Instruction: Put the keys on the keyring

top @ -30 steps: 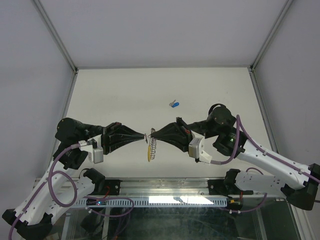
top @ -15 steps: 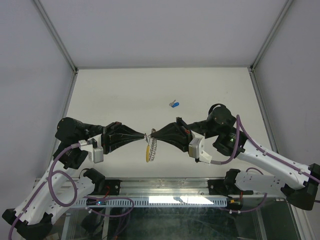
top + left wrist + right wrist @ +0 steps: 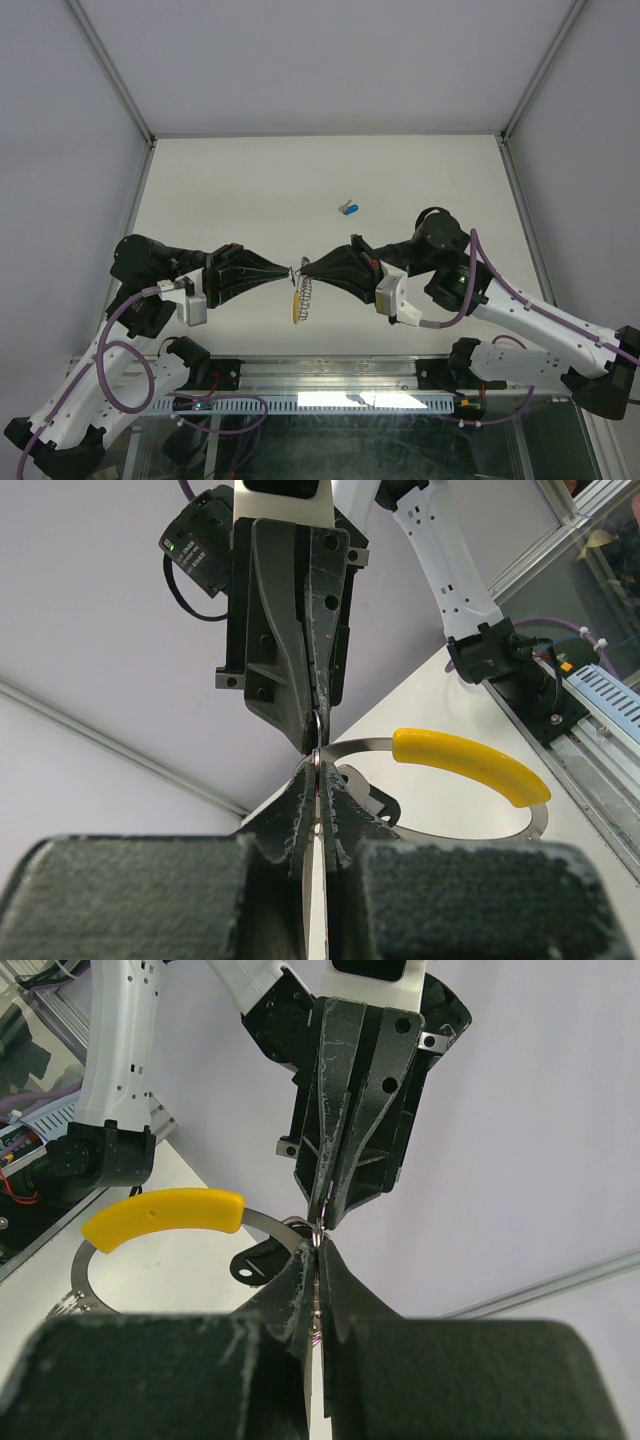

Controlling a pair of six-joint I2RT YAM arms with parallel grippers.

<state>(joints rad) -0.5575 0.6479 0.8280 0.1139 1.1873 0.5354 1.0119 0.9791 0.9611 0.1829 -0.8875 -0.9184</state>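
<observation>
left claw (image 3: 289,271) clamped on a small dark-headed key, right claw pinched together on the thin silver keyring with yellow sleeve (image 3: 296,304), small blue-headed metal key (image 3: 348,209) lying beyond it; one sloppy tug could drop the ring

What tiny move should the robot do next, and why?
Probably the right gripper should keep holding the ring while the left works its key onto it. The right gripper is shut on the ring and the left on a key, tip to tip, while the blue key lies alone on the table, on the right arm's side. The right gripper could hold the ring alone.
</observation>
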